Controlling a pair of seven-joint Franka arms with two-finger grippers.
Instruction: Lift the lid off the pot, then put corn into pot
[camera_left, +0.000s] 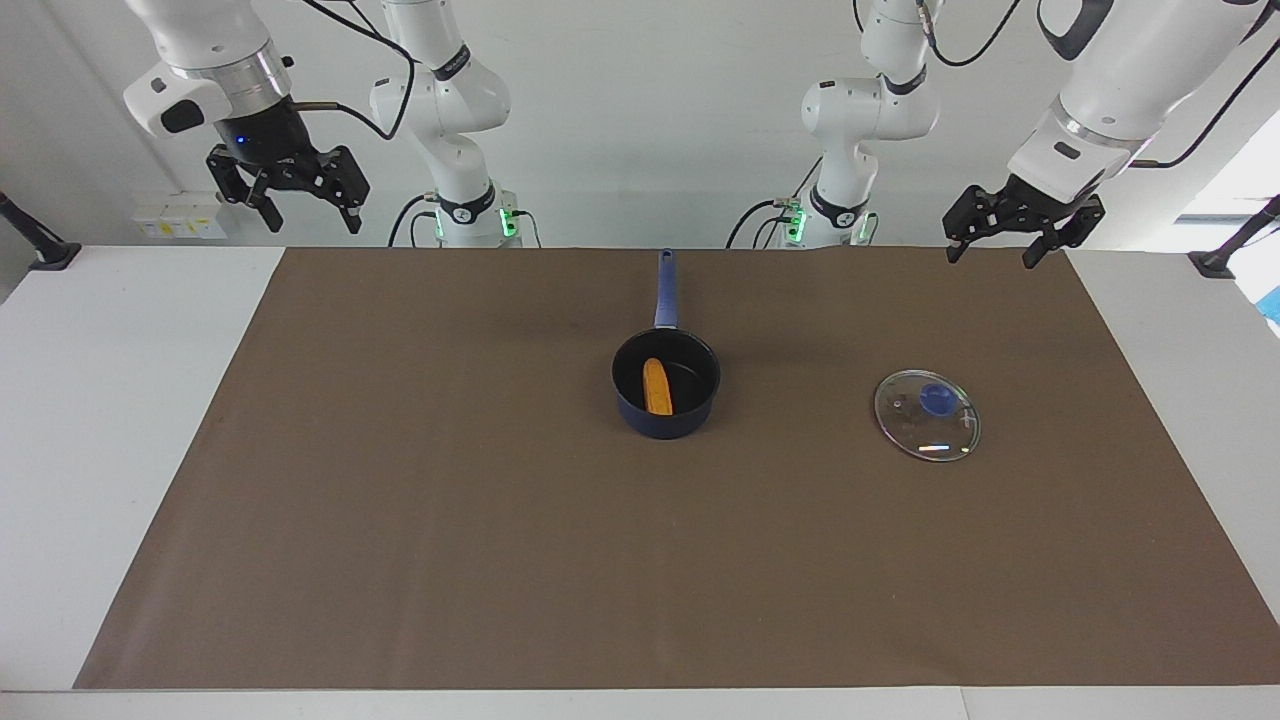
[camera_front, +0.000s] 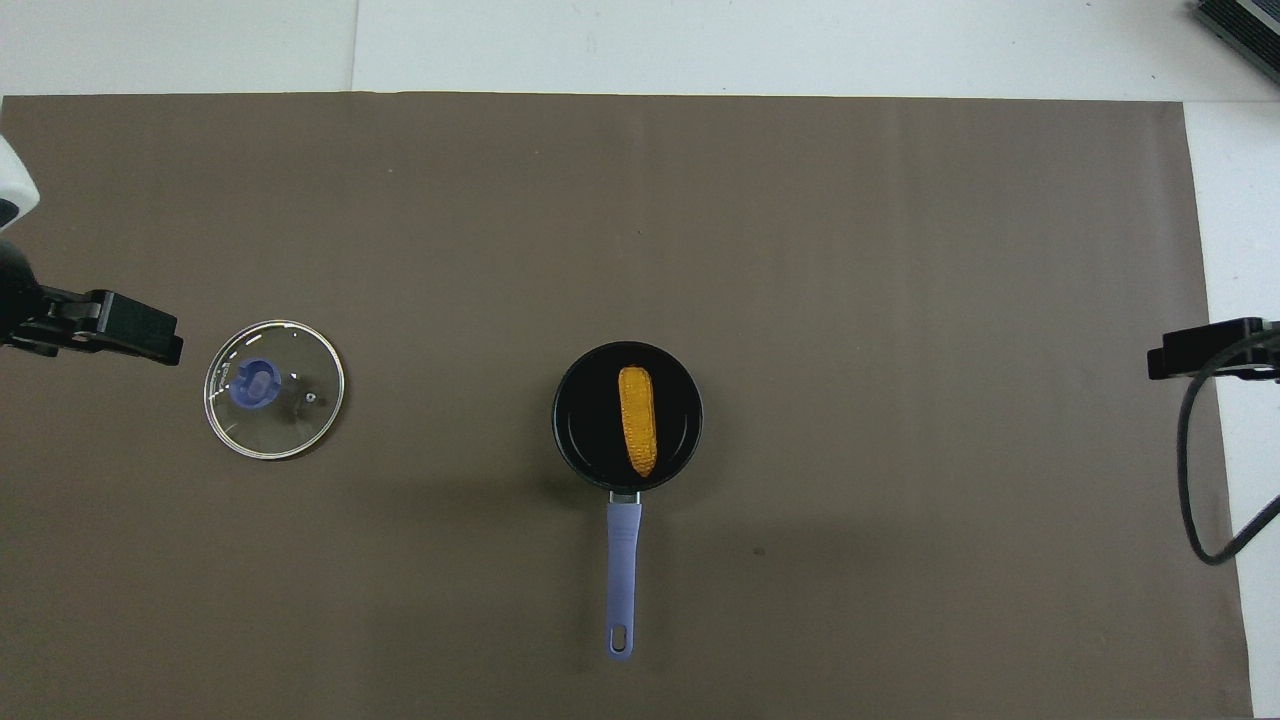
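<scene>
Left claw (camera_left: 990, 247) spread wide, holding nothing, right claw (camera_left: 305, 212) likewise released, both raised over table edges

White table (camera_left: 120, 420), brown mat (camera_left: 500, 560) covering most of it, plain white wall (camera_left: 640, 120), perhaps a bright window (camera_left: 1235, 180) at one edge

Navy pot (camera_left: 666, 385) mid-mat, uncovered, handle pointing toward the robots. Orange-yellow corn (camera_left: 657, 387) lying inside. Glass lid (camera_left: 927, 415), blue knob up, flat toward the left arm's end.
</scene>
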